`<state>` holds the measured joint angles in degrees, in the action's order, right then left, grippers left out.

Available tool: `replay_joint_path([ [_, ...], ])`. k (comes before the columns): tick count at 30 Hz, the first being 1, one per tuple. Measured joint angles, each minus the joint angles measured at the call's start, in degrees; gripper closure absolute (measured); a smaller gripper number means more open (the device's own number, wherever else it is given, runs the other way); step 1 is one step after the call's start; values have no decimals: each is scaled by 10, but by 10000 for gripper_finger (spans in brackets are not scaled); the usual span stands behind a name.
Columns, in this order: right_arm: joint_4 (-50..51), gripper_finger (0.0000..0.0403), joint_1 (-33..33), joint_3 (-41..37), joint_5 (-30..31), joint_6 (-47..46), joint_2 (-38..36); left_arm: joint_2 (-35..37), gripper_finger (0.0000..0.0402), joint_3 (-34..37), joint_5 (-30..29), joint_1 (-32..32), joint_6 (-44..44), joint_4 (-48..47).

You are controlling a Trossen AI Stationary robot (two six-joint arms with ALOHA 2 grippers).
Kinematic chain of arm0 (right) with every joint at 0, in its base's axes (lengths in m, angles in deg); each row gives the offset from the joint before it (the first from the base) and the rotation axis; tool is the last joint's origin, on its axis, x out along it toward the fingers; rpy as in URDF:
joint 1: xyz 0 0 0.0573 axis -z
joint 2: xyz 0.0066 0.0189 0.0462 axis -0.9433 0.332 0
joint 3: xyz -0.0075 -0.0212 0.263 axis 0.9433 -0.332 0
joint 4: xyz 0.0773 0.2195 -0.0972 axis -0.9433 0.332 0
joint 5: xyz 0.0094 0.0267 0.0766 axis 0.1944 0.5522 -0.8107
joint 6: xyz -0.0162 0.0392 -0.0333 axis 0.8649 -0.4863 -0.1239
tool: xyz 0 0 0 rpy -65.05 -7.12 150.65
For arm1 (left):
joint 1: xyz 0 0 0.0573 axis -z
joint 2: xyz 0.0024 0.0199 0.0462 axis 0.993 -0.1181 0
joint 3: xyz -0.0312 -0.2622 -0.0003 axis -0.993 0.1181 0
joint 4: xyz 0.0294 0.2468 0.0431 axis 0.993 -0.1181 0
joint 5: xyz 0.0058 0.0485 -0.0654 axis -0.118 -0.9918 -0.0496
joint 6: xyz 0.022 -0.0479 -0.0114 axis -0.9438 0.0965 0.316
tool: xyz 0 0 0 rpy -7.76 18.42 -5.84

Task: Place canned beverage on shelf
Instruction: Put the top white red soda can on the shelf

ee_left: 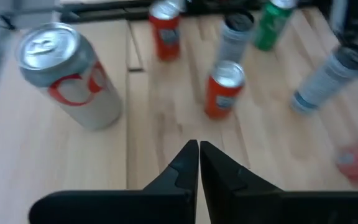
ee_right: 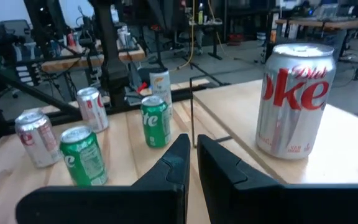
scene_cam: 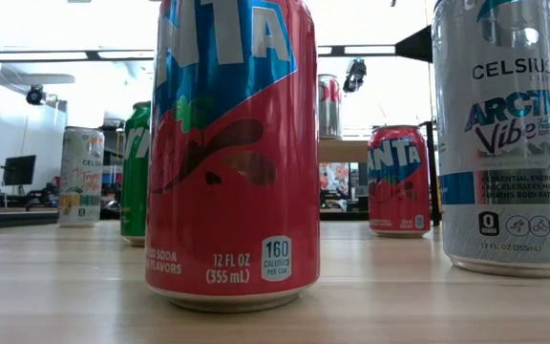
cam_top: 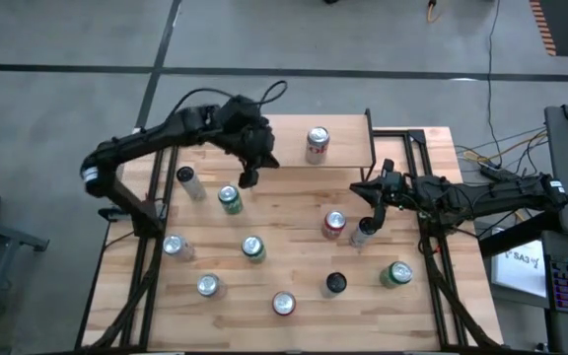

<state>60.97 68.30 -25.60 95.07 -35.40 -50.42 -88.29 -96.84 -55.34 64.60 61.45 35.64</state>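
Note:
A silver Diet Coke can stands upright on its base on the shelf, a low light-wood board at the table's far side. My left gripper hovers shut and empty just off the shelf's left near corner, above the tabletop, pointing slantwise down. My right gripper waits shut and empty near the shelf's right near corner, pointing level toward the table's left. In the low view the can shows on the shelf board behind the closer cans.
Several more cans stand upright on the tabletop: a green one and a slim silver one below my left gripper, a red Fanta and a slim can below my right gripper, others toward the near edge.

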Motion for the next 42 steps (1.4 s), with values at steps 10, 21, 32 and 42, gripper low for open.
replay_joint_path([
  [10, -57, 380, 18, 0, 44, 72, 0, 56, 401, 273, -55, 22, 37, 401],
  [21, -113, 380, 71, 32, 39, 135, 68, -15, 401, 341, -53, 19, 35, 639],
  [32, 40, 381, 80, 153, 42, 122, 132, -72, 402, 326, -59, 19, 119, 753],
  [42, 147, 381, 80, 207, 53, 106, 153, -104, 402, 317, -117, 19, 146, 777],
])
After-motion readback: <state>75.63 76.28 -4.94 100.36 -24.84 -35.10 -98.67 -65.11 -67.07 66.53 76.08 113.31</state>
